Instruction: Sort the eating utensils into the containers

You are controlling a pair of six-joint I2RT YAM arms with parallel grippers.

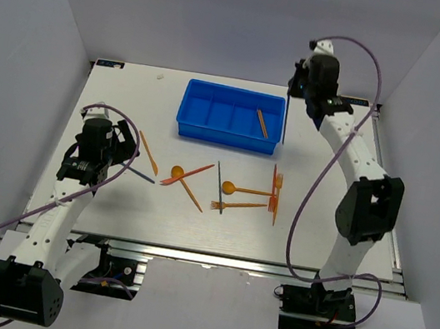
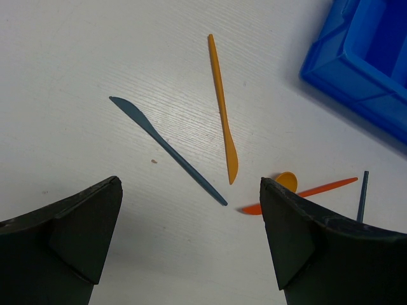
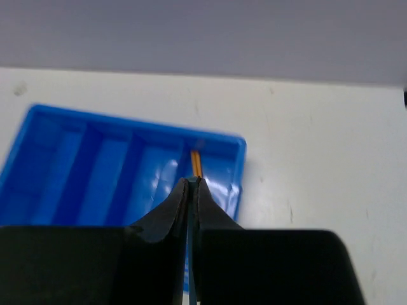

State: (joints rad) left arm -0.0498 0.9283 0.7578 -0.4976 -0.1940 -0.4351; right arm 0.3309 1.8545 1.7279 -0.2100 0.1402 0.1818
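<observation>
The blue tray (image 1: pixel 228 138) of containers sits at the back of the table. Two orange sticks lie in its rightmost compartment. My right gripper (image 3: pixel 193 181) hovers above that compartment (image 3: pixel 222 171), shut on a thin dark blue stick (image 1: pixel 284 129) that hangs down beside the tray's right end. The orange sticks show just past the fingertips. My left gripper (image 2: pixel 191 184) is open and empty, low over the table. Just ahead of it lie a dark blue knife (image 2: pixel 168 151) and an orange knife (image 2: pixel 222 108).
Loose utensils lie mid-table: an orange spoon (image 1: pixel 174 175), a red-orange knife (image 1: pixel 194 170), a dark stick (image 1: pixel 219 185), another spoon (image 1: pixel 237 189), two forks (image 1: pixel 238 206) (image 1: pixel 276 195) and a red stick (image 1: pixel 273 182). White walls enclose the table.
</observation>
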